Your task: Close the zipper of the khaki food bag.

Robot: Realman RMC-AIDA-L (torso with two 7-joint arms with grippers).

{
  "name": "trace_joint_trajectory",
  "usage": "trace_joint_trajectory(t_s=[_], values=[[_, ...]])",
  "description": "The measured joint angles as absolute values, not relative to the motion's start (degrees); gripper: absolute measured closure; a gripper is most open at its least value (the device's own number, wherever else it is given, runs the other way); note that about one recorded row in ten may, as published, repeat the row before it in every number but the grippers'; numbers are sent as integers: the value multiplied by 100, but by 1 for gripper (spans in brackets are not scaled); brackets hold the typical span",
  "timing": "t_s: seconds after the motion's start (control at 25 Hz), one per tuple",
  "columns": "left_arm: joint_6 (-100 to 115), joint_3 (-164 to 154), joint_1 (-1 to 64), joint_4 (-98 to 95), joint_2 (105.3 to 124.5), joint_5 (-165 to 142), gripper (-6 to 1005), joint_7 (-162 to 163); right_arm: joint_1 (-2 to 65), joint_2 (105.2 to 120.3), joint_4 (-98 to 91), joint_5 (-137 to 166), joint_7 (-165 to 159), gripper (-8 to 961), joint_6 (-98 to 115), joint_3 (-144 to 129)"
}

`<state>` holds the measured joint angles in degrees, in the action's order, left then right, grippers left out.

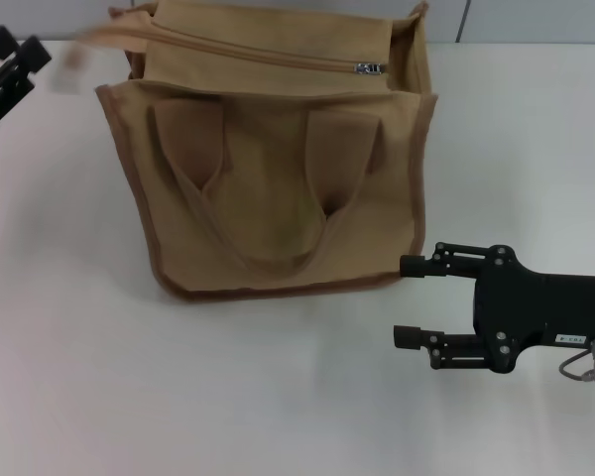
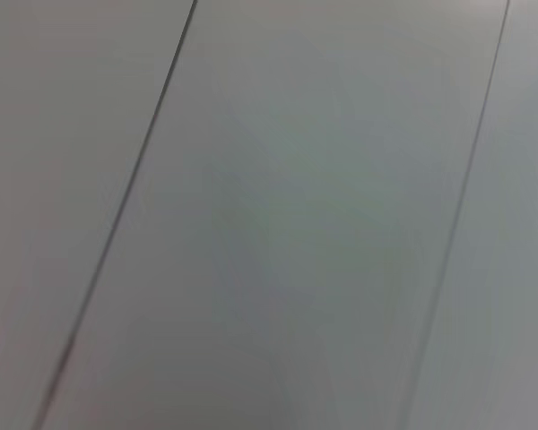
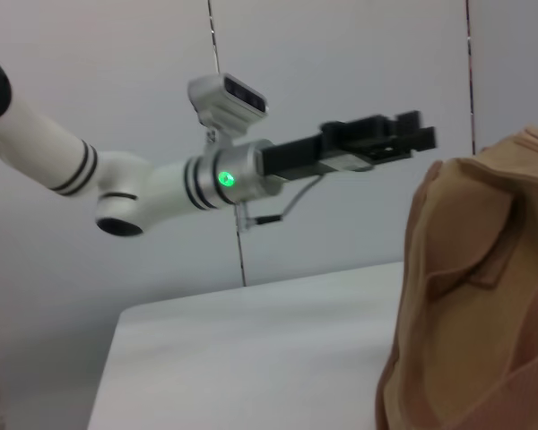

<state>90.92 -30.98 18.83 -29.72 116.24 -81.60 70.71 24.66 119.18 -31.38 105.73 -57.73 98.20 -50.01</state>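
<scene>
Two grippers, both empty: right gripper [image 1: 409, 300] lower right of head view, jaws wide apart, near bag's lower right corner, not touching; left gripper [image 1: 8, 65] upper left, raised beside bag, jaw state cannot tell. Khaki food bag [image 1: 278, 188] upright at upper centre on white table [image 1: 178, 397]. Zipper [image 1: 268, 55] along top, slider [image 1: 370, 68] at right end. Likely next: left gripper moves back in front of bag, zipper left as is
</scene>
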Motion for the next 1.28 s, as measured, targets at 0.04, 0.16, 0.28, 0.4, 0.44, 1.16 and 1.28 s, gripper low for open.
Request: trace_joint_trajectory(t_s=[0.04, 0.16, 0.28, 0.4, 0.44, 1.16, 1.28], values=[[9276, -3100, 1798, -3146, 11563, -8319, 526, 7439, 2473, 11918, -3133, 10574, -5773, 208, 9787, -5001], [9537, -3104, 1730, -3229, 11477, -8497, 455, 7756, 2496, 11918, -3107, 10574, -5771, 208, 9740, -5001], [9537, -3104, 1730, -3229, 11477, -8497, 384, 7756, 2505, 11918, -3073, 10574, -5769, 208, 9733, -5001], [11017, -3147, 1767, -3261, 11268, -9412, 277, 8130, 2506, 11918, -3029, 10574, -5768, 208, 9733, -5001], [11064, -3173, 1781, -3261, 11273, -9493, 235, 8104, 2505, 11918, -3018, 10573, -5767, 208, 9733, -5001], [10195, -3959, 2416, -2746, 11783, -11534, 155, 6303, 2682, 11918, -2584, 10622, -5597, 208, 9474, -5424], [10185, -3961, 2413, -2746, 11783, -11587, 155, 6298, 2738, 11918, -2525, 10624, -5594, 208, 9425, -5461]])
